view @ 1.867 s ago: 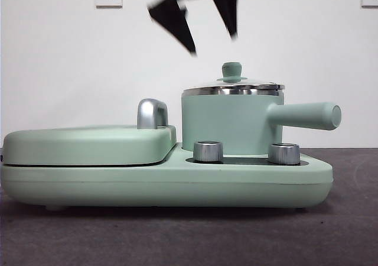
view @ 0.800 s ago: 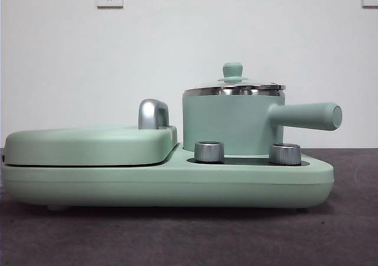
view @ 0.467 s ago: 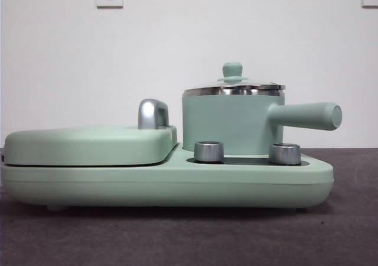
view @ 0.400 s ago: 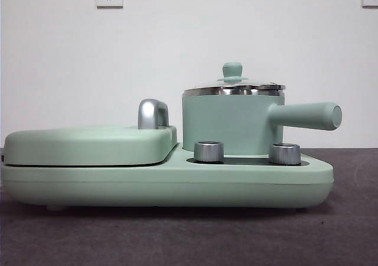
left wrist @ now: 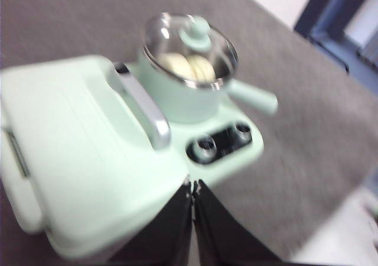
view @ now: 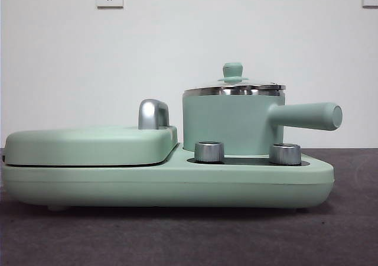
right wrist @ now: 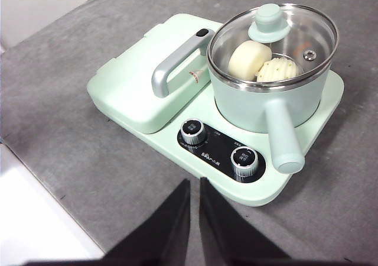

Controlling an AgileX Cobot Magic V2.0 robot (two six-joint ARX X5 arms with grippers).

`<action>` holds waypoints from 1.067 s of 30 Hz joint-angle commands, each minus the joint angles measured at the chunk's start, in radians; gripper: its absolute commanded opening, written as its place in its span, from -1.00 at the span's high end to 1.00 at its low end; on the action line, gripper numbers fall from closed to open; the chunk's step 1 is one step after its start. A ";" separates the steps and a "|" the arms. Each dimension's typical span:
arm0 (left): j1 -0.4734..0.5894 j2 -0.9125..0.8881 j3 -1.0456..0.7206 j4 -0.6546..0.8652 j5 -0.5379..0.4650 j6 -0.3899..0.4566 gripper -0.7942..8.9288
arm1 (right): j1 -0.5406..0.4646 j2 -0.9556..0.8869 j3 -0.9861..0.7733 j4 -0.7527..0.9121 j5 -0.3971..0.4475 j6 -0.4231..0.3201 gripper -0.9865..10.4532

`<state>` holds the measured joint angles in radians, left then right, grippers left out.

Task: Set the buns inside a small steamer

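Observation:
The small steamer, a mint-green pot with a long side handle, stands on the cooker base with its glass lid on. Through the lid in the right wrist view I see both buns inside the steamer: the smooth cream roll and the ridged shell-shaped bun, side by side. The left wrist view shows the steamer blurred, with pale buns inside. My left gripper is shut and empty, high above the griddle side. My right gripper is shut and empty, high above the table in front of the cooker.
The flat mint-green griddle with its chrome handle lies closed to the left of the pot. Two steel knobs sit on the base front. The grey table top ends at an edge near the right gripper.
The dark arm that hung above the pot 2.3 s ago has gone out of the front view. The pot, lid and griddle have not moved.

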<state>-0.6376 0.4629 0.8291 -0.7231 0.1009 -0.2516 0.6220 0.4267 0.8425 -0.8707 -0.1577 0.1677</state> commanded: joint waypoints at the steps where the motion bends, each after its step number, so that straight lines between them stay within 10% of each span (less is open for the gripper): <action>1: 0.088 -0.031 -0.113 0.163 -0.004 0.003 0.82 | 0.009 0.002 0.008 0.011 0.001 -0.007 0.79; 13: 0.517 -0.369 -0.676 0.564 -0.066 0.142 0.82 | 0.009 0.002 0.008 0.011 0.001 -0.007 0.79; 32: 0.577 -0.460 -0.817 0.538 -0.180 0.157 0.82 | 0.009 0.002 0.008 0.011 0.001 -0.007 0.79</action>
<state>-0.0628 0.0044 0.0326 -0.1783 -0.0761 -0.1135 0.6220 0.4267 0.8425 -0.8703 -0.1577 0.1646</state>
